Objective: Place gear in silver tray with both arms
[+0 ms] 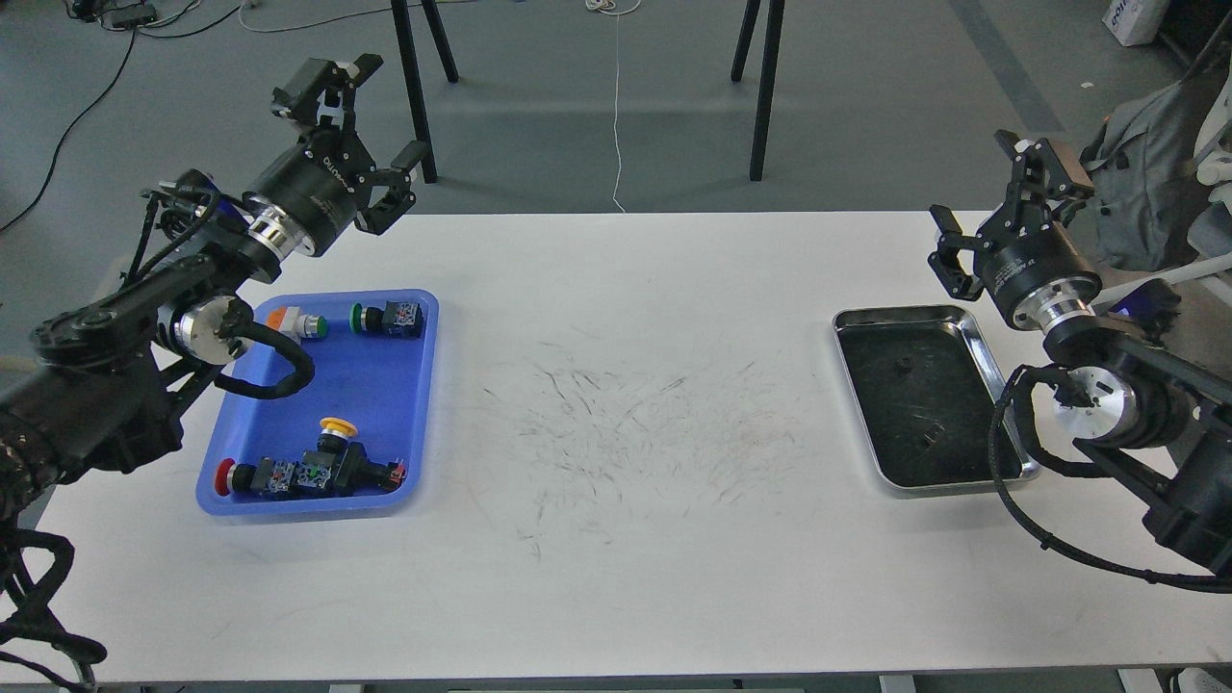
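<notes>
The silver tray (pixel 900 311) lies on the right side of the white table; its dark scratched bottom holds only a few tiny dark bits. The gear, several push-button switches, lies in a blue plastic tray (pixel 371 385) on the left: a green-capped one (pixel 387 318), an orange-and-green one (pixel 295 324), and a cluster with yellow and red caps (pixel 313 472). My left gripper (pixel 380 111) is open and empty, raised beyond the blue tray's far edge. My right gripper (pixel 974 183) is open and empty, raised beyond the silver tray's far right corner.
The white table (pixel 616 577) has scuff marks in its middle. Black stand legs (pixel 765 87) rise from the floor behind the far edge. My right arm's cable (pixel 1001 452) hangs over the silver tray's right rim.
</notes>
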### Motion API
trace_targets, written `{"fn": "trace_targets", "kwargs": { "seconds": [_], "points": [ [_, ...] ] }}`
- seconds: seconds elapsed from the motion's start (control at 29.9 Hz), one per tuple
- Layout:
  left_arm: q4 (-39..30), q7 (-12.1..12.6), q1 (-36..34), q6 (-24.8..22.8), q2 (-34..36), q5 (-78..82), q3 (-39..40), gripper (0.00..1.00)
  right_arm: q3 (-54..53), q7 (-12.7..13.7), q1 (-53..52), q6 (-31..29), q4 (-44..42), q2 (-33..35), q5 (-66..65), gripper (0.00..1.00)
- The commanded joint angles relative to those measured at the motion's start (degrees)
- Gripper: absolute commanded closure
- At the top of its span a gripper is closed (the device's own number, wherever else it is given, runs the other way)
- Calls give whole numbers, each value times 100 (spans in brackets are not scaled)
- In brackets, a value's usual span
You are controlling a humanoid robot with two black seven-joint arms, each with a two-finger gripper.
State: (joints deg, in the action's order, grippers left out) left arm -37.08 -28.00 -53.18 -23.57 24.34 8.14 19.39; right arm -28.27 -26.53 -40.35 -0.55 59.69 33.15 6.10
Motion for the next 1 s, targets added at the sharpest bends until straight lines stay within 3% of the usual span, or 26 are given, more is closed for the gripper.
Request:
{"fn": "trace_targets", "kwargs": {
  "seconds": [0.0, 0.13, 0.27, 0.97],
  "points": [
    [8, 0, -26, -68, 88, 13, -49, 0, 14, 60, -25, -59, 8, -1, 198, 1],
    [-45, 0, -87, -200, 255, 13, -295, 0, 84, 218, -87, -50, 34, -2, 216, 1],
    [16, 0, -289, -183, 299, -5, -453, 0, 198, 701, -227, 20, 51, 7, 207, 1],
    [34, 0, -316, 2, -8, -277, -445, 0, 5, 693, -201, 310, 104, -125, 155, 1]
  ]
}}
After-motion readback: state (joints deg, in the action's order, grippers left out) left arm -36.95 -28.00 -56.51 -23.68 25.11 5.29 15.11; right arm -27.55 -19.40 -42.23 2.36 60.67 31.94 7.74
